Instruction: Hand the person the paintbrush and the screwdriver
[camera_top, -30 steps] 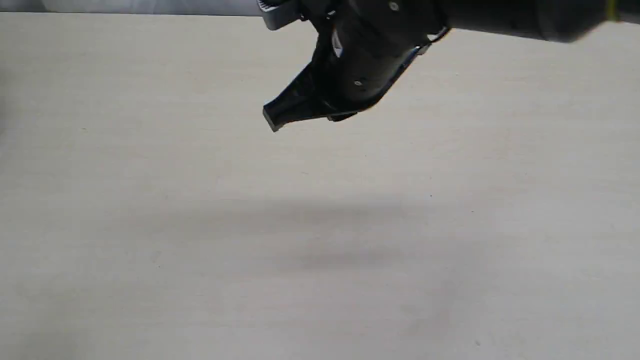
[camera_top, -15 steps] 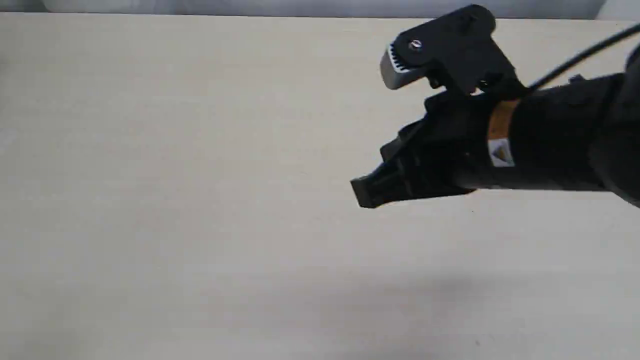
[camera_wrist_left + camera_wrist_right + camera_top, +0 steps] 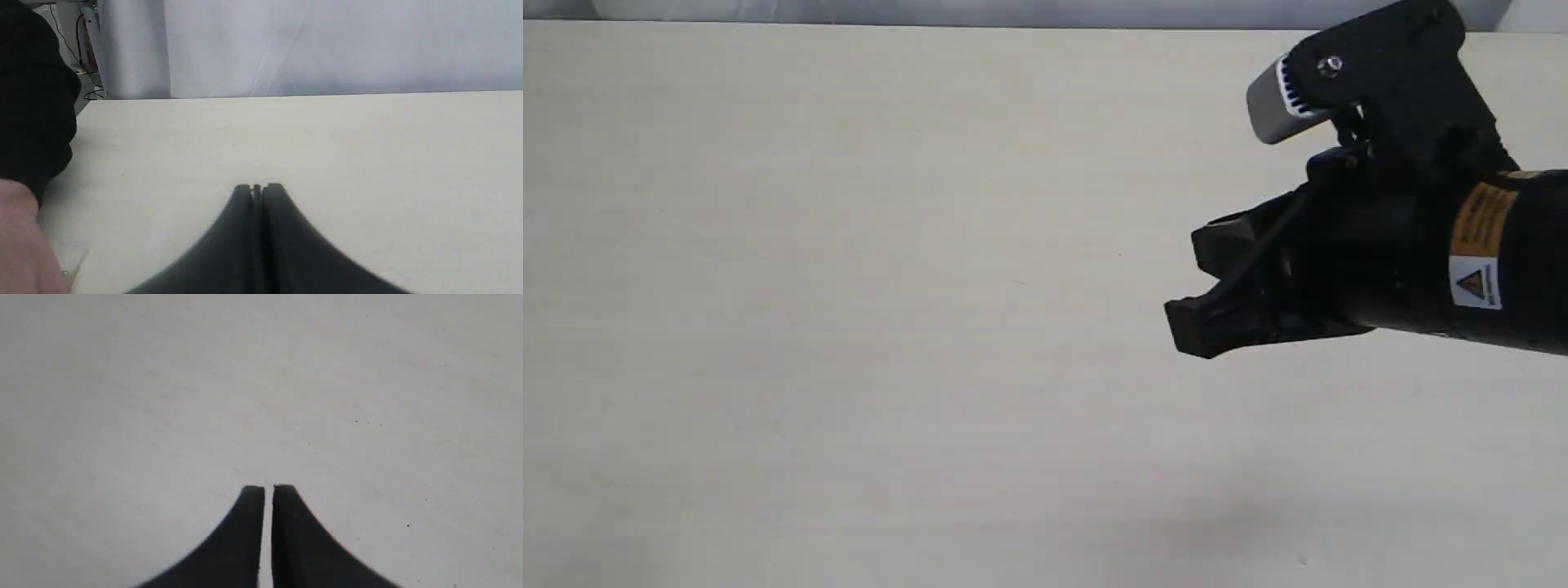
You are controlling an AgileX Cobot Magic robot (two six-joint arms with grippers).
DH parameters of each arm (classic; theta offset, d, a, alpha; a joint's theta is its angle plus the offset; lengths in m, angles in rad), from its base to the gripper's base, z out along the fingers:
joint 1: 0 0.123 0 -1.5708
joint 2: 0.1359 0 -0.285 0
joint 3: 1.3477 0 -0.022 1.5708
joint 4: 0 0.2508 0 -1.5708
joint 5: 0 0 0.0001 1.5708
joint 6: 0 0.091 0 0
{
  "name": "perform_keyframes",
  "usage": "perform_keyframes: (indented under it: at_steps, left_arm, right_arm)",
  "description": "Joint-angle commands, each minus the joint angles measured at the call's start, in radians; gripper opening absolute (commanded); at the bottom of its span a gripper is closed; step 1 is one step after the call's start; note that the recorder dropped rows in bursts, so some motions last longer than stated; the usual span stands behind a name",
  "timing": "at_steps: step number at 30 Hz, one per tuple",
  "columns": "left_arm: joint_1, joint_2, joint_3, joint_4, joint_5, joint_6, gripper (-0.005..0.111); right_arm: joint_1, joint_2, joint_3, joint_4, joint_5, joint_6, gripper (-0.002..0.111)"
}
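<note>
Both sets of fingers (image 3: 245,216) are together: left gripper (image 3: 257,188) near the person's hand (image 3: 18,245), right gripper (image 3: 268,488) above the tabletop (image 3: 849,327).

Table (image 3: 849,327): pale beige wood-grain top, broad and flat, filling nearly every view.
Marks: a few tiny dark specks (image 3: 407,525) dotted over the surface, well apart.
Shadow (image 3: 1258,523): soft grey smudge low on the tabletop, edges blurred.
Backdrop (image 3: 327,45): smooth grey-white sheet right behind the far table edge, faint creases running across.
Far corner: thin dark cables (image 3: 92,96) beside the backdrop's edge, past the table; detail too small to tell.
</note>
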Motion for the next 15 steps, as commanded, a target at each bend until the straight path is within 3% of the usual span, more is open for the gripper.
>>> perform_keyframes:
  at_steps: [1, 15]
  left_arm:
    - [-0.005, -0.002, 0.002, -0.002, -0.006, -0.002, 0.000]
    - [-0.005, -0.002, 0.002, -0.004, -0.004, -0.002, 0.000]
  right_arm:
    - [-0.007, -0.008, 0.006, -0.002, -0.012, 0.001, 0.004]
    - [-0.050, -0.060, 0.006, -0.011, -0.014, 0.001, 0.004]
